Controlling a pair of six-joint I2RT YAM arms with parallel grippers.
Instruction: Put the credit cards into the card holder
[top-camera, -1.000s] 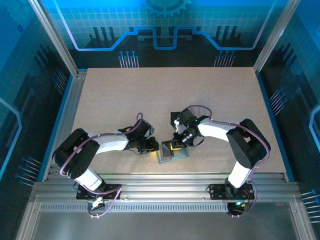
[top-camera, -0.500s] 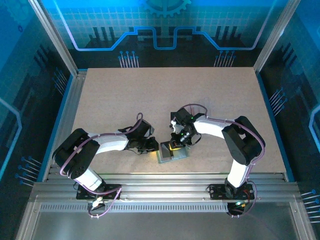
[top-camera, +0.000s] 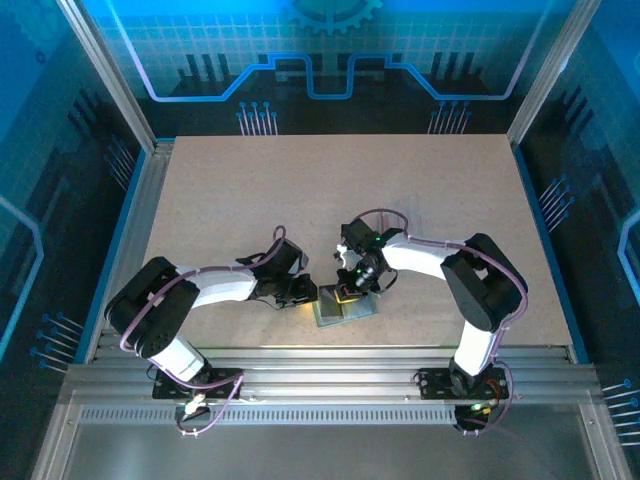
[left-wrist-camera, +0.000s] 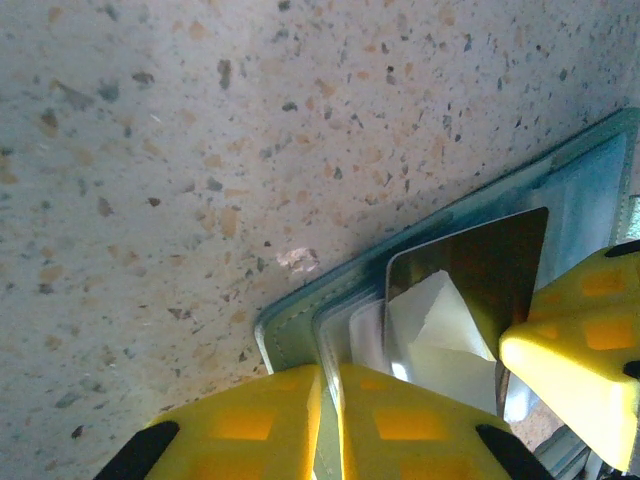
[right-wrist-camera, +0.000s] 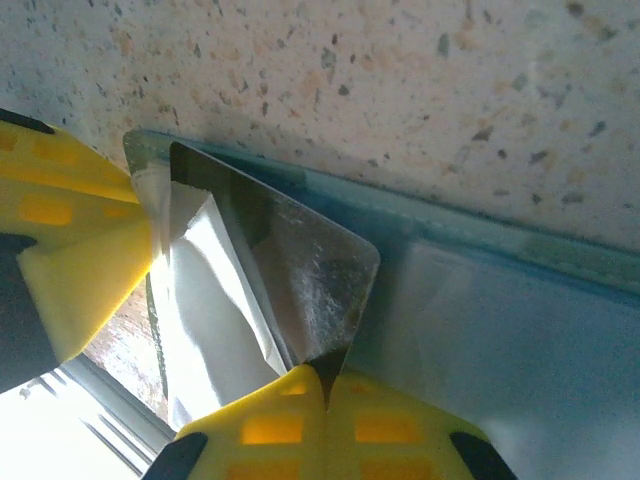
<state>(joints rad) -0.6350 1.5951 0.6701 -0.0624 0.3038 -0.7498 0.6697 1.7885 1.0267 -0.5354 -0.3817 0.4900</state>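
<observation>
Though speckled, tabletop (top-camera: 300, 200) within blue walls (top-camera: 320, 60).

White arms (top-camera: 225, 287), purple cables (top-camera: 385, 212), yellow fingers (left-wrist-camera: 400, 430)

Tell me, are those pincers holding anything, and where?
The right pincer grips the dark card by a corner; left pincer pinches the card holder at its edge.

Right arm (top-camera: 440, 262): over the last second the elbow has swung leftward, and the upper link now stands steeper above its base. The wrist has drawn left and nearer with it. This has carried the right gripper (top-camera: 347, 291), and the credit card (right-wrist-camera: 300, 270) pinched in it, a little closer to the left gripper (top-camera: 303, 293) over the card holder (top-camera: 352, 310). The cable loop (top-camera: 378, 212) above the wrist has shifted left likewise.
</observation>
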